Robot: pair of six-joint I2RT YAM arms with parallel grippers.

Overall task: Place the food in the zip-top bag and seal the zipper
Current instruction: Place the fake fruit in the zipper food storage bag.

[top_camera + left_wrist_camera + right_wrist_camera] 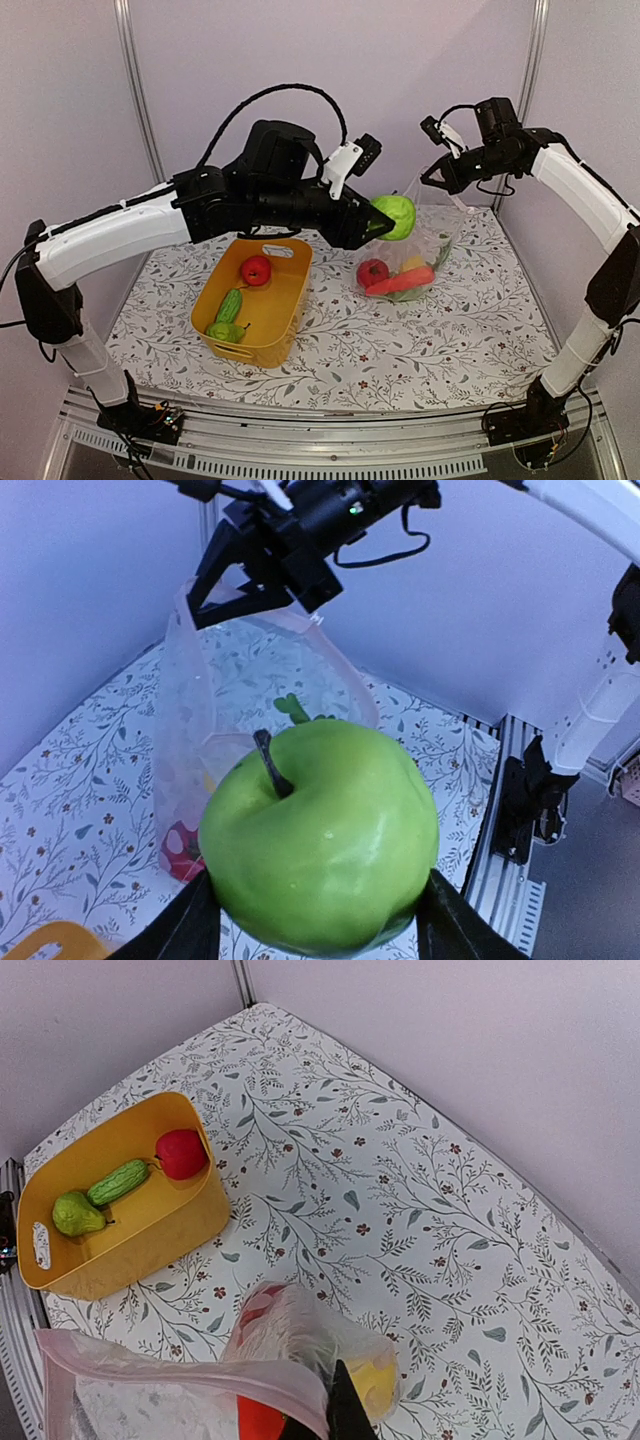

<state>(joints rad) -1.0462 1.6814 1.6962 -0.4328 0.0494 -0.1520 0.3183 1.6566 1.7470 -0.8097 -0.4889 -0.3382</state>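
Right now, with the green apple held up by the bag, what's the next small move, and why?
Probably ease the green apple forward and down into the mouth of the zip-top bag. The left jaws grip it just short of the opening, which the right jaws hold lifted.

Left gripper (pixel 384 226): both fingers (pixel 455 925) run off the wrist view's bottom edge; tips hidden behind the green apple (pixel 320 835).
Right gripper (pixel 432 180): only one dark tip shows in its wrist view.
Zip-top bag (pixel 440 235) contents: blurred by crinkled plastic; items behind the carrot (pixel 405 281) not identifiable.
Zipper (pixel 180 1361): runs off the right wrist view's lower edge.
Yellow basket (pixel 60 942): only a corner in left wrist view.
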